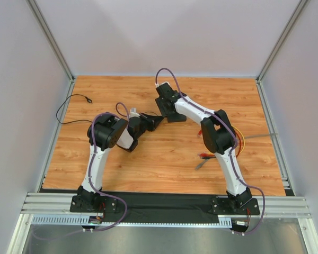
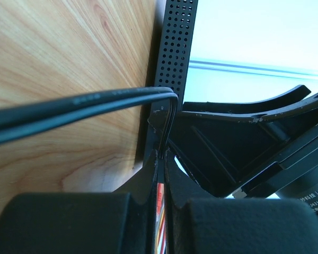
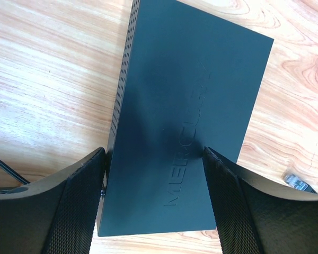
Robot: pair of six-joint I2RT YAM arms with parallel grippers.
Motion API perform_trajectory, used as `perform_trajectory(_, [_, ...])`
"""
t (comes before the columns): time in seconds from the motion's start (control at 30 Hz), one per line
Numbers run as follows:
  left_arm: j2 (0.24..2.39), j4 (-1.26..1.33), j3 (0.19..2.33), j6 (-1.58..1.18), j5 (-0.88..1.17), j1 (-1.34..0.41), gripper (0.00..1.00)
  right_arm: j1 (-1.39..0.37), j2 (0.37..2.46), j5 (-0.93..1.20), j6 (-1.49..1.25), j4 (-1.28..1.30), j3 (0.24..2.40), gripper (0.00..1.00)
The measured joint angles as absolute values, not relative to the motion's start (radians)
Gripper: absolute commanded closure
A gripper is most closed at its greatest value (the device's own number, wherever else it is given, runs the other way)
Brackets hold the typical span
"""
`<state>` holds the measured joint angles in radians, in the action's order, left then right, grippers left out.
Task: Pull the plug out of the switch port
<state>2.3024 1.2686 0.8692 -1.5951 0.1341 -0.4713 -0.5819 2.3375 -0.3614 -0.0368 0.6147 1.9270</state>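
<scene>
Matte-black switch [image 3: 185, 106] lies flat on the wooden table [image 3: 42, 79] in the right wrist view. The right gripper [image 3: 153, 164] is clamped across its near end, one finger on each long side. A loose connector [image 3: 297, 182] rests on the wood at 3 o'clock, apart from the box.

From the left wrist, the switch's perforated edge rises at 12 o'clock. A doubled black cable [image 2: 69, 108] comes in from 9 o'clock and bends sharply down into the left gripper [image 2: 161, 153]. Its fingers are drawn almost together on the cable right beside the box. The plug itself is hidden, so whether the pads hold its body or only the cord cannot be told.

Seen from above, both grippers meet just past table centre toward 12 o'clock, with the left one at 9 o'clock of the right. The step appears to be the extraction itself. It would go best with the right arm pinning the box motionless while the left draws straight back toward 9 o'clock, in line with the socket. A sideways tug risks straining that tight bend or dragging the switch.
</scene>
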Motion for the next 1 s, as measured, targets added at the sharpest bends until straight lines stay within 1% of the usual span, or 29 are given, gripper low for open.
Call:
perform_trajectory(0.3, [2.287,1.257,0.856,-1.593,0.148,-0.464,1.00,-0.575,2.321,-0.321,-0.029,0.595,1.905,0.28])
perform_trajectory(0.67, [2.271,1.200,0.867,-1.572,0.185,-0.451,1.00,-0.583,2.359,-0.343,-0.029,0.669,1.976,0.28])
perform_trajectory(1.0, [2.260,1.058,0.936,-1.544,0.265,-0.424,1.00,-0.586,2.361,-0.382,-0.025,0.645,1.958,0.28])
